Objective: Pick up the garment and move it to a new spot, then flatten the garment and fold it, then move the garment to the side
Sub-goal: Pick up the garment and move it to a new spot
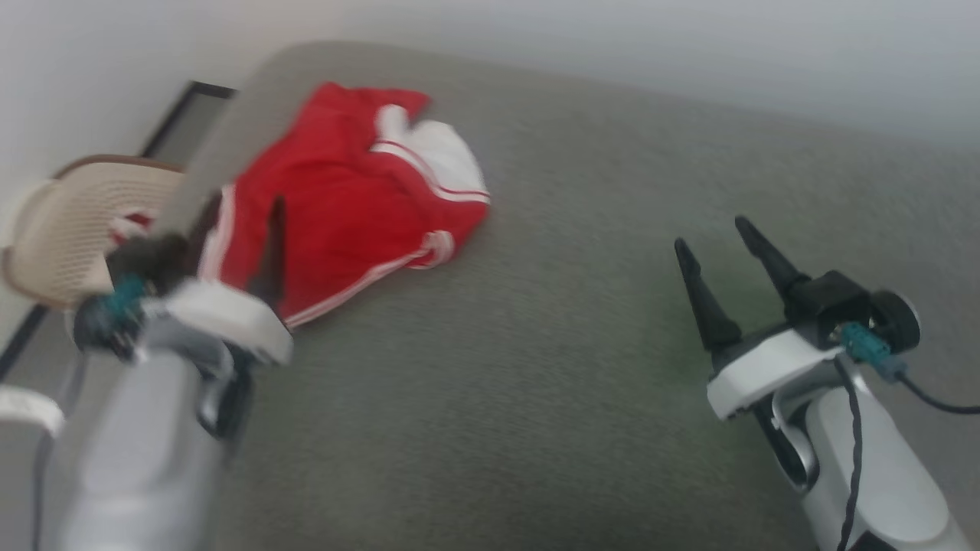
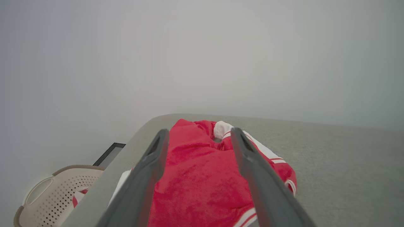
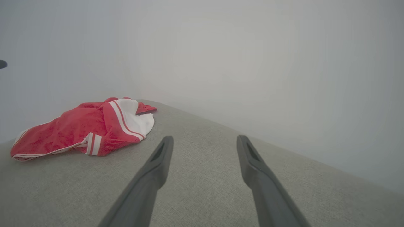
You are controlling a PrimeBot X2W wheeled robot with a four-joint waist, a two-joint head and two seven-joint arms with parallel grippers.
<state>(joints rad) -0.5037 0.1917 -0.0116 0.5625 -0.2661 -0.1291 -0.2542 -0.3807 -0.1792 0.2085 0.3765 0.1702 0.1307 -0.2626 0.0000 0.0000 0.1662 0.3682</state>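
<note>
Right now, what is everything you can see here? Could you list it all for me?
garment: one, red with white parts and striped trim, crumpled at the far left of the surface.
padded surface: one, grey fabric, spread under the garment and both arms.
basket: one, beige and perforated, beyond the surface's left edge, with something red and white inside.
wall: one, pale, behind the surface.
left gripper: one, dark fingers, open, poised at the garment.
right gripper: one, dark fingers, open, over bare surface on the right, apart from the garment.
</note>
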